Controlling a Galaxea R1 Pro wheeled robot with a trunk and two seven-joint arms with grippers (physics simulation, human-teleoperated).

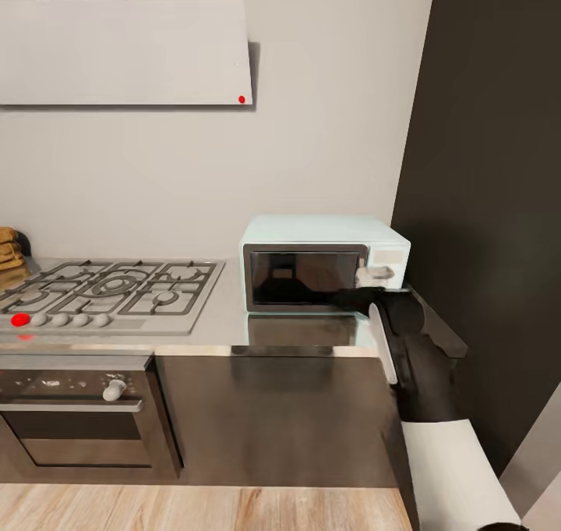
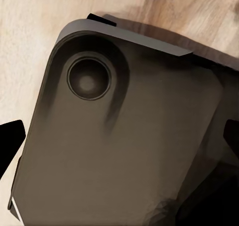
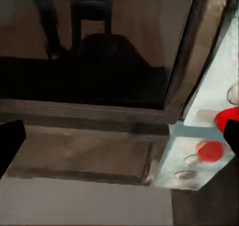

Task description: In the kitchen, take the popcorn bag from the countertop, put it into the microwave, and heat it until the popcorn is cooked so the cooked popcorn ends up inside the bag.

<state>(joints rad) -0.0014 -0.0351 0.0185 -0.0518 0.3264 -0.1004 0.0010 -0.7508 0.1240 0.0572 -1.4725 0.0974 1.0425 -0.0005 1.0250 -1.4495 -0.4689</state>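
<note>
Here, microwave (image 1: 323, 264): at the table's (image 1: 226, 324) back right corner, against the wall, door shut.
Facing: dark glass door toward the table's front edge; long axis runs along the back wall.
Handling: likely rigid and heavy enough to stay put; the door should swing if pulled at its steel frame beside the knob panel (image 3: 211, 136).
Right pincer (image 1: 372, 275): at the door's right edge by the knobs; opening cannot be told.
Left pincer: spread cannot be told.
Hob (image 1: 109, 289): along the table's left part.

No legible text, labels, brands or numbers on any surface.
</note>
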